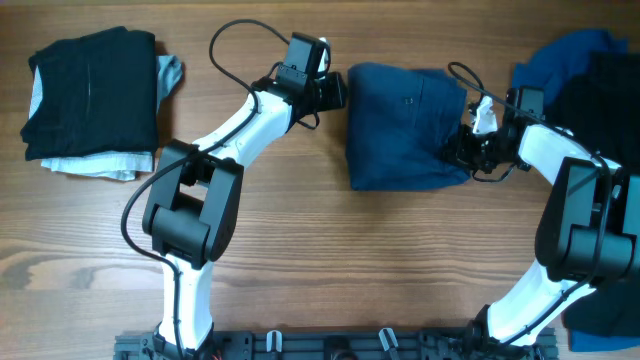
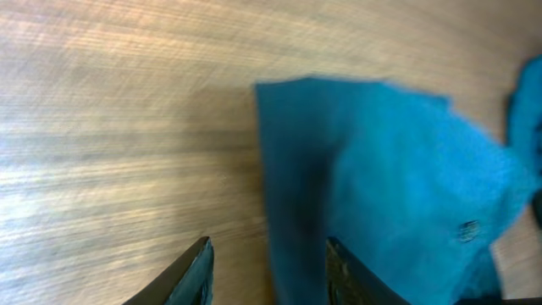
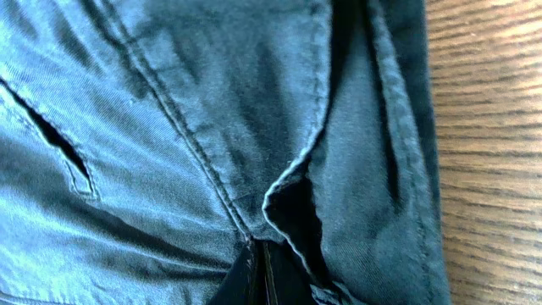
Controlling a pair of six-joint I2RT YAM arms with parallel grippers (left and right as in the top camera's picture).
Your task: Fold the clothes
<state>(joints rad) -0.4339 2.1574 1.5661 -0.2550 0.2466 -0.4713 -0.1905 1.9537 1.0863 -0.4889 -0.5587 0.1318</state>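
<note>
Dark blue shorts [image 1: 400, 130] lie flat mid-table [image 1: 300, 250], a bit toward 1 o'clock, and look already doubled over once. Right gripper [image 1: 462, 150] sits at the shorts' 4 o'clock edge, clenched. Its wrist view shows the tips meeting on a raised fold beside a seam, so I read it as pinching cloth, likely to carry that side across. Left gripper [image 1: 338, 90] is at the shorts' 10 o'clock corner with fingers [image 2: 199, 271] parted. The cloth edge lies between them with bare wood beside one finger, so not clamped; view is blurred. Probably lining up to bite that corner so both ends lift together. Folded stack [image 1: 90, 95], black over pale, is parked at the table's 10 o'clock, out of the way. Loose pile [image 1: 585, 70], blue and black, waits at 2 o'clock. Step: grabbing for the next fold; task partway.
</note>
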